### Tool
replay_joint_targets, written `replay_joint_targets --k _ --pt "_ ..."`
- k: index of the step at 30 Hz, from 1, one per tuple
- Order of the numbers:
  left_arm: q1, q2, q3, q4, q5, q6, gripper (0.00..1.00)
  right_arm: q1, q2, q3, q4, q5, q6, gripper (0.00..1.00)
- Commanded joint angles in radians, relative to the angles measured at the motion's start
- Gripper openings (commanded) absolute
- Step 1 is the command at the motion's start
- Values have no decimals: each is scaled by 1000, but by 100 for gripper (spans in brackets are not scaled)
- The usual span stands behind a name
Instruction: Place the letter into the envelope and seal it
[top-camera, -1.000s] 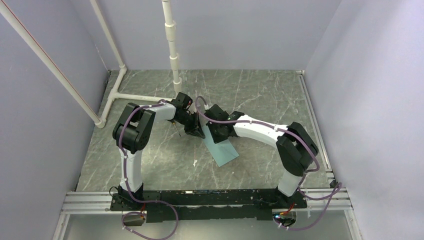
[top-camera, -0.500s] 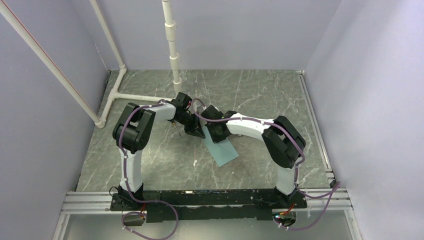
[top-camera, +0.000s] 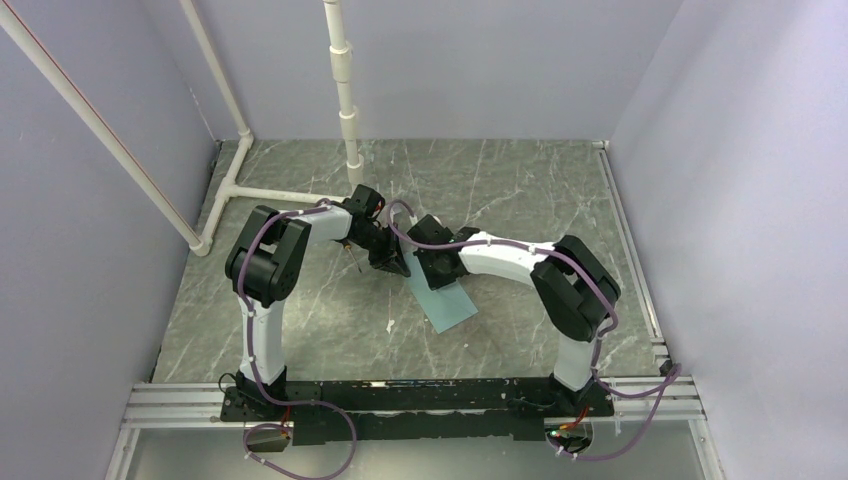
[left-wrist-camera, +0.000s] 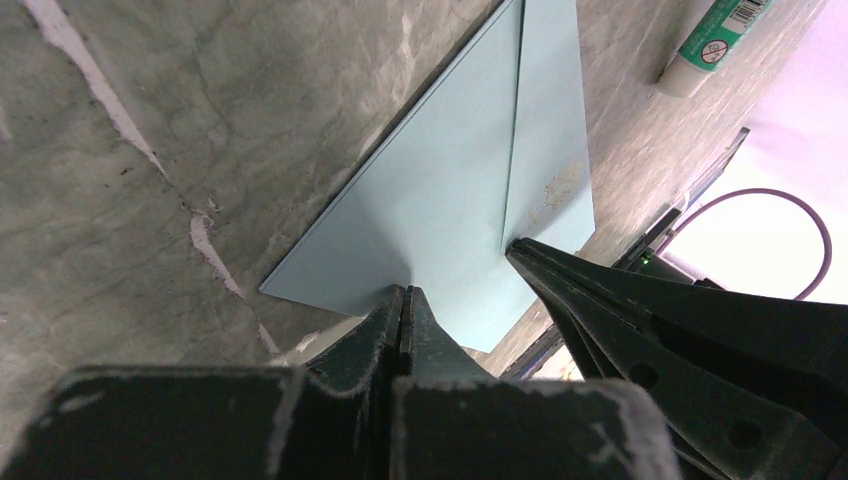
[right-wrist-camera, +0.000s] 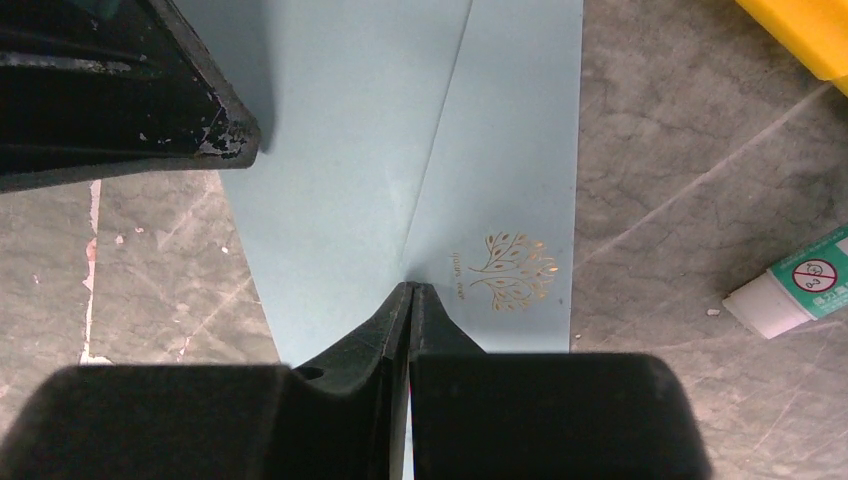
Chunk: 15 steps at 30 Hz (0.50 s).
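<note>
The teal envelope (top-camera: 447, 302) lies flat on the marble table with its flap folded down. It also shows in the left wrist view (left-wrist-camera: 450, 190) and in the right wrist view (right-wrist-camera: 340, 150), where a gold leaf print (right-wrist-camera: 510, 268) sits by the flap's tip. My left gripper (top-camera: 396, 263) is shut, its tips (left-wrist-camera: 403, 292) touching the envelope's far end. My right gripper (top-camera: 433, 276) is shut, its tips (right-wrist-camera: 411, 288) resting on the flap's edge, close beside the left one. No letter is in view.
A glue stick (right-wrist-camera: 790, 285) lies on the table right of the envelope and also shows in the left wrist view (left-wrist-camera: 715, 40). A yellow object (right-wrist-camera: 800, 20) sits beyond it. White pipes (top-camera: 345, 110) stand at the back left.
The right arm's elbow has swung left and its gripper has shifted slightly on the envelope. The left arm and the envelope have stayed put.
</note>
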Motion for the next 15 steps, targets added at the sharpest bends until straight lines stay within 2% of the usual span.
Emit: replay_joint_targets --k 1,15 --pt "13 36 -7 -43 -85 28 3 -6 6 -60 -97 3 7 6" --pt "13 39 -2 -50 -88 34 2 -11 -44 -102 -138 9 7 5"
